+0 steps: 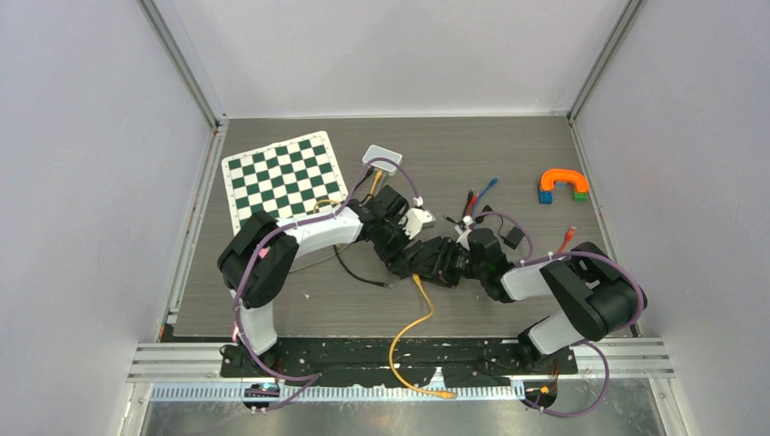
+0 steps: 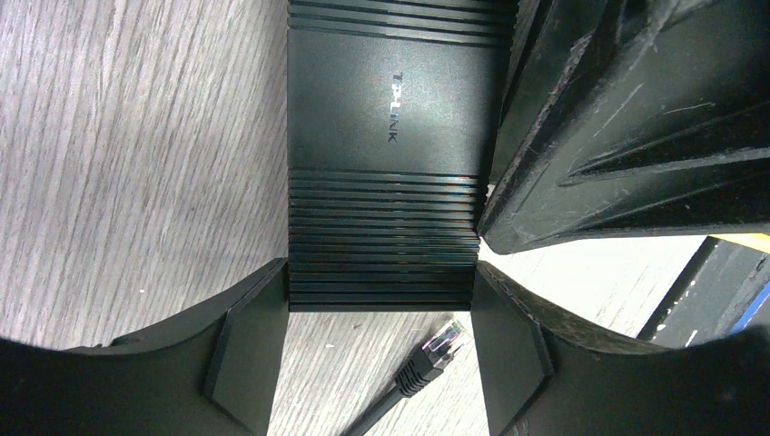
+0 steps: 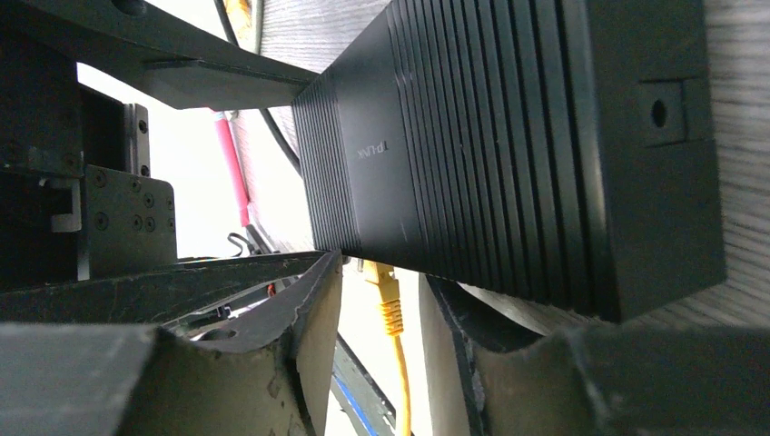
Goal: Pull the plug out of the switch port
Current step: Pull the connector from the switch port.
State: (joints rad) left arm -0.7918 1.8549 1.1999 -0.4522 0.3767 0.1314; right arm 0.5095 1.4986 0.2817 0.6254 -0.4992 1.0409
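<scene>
Here the left gripper (image 2: 381,283) clamps the ribbed black switch (image 2: 381,109) by its sides on the table (image 2: 136,154), with a loose black plug (image 2: 442,343) lying between its fingers. The right gripper (image 3: 381,277) stands spread around the yellow plug (image 3: 389,304) without touching it. That plug meets the switch's near edge, its tip hidden.

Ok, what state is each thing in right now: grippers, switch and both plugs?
left gripper: shut on the switch sides.
right gripper: open, fingers either side of the yellow plug.
switch: flat on the table, held.
yellow plug: looks seated in the switch, not pulled yet.
black plug: loose on the table, unplugged.
</scene>
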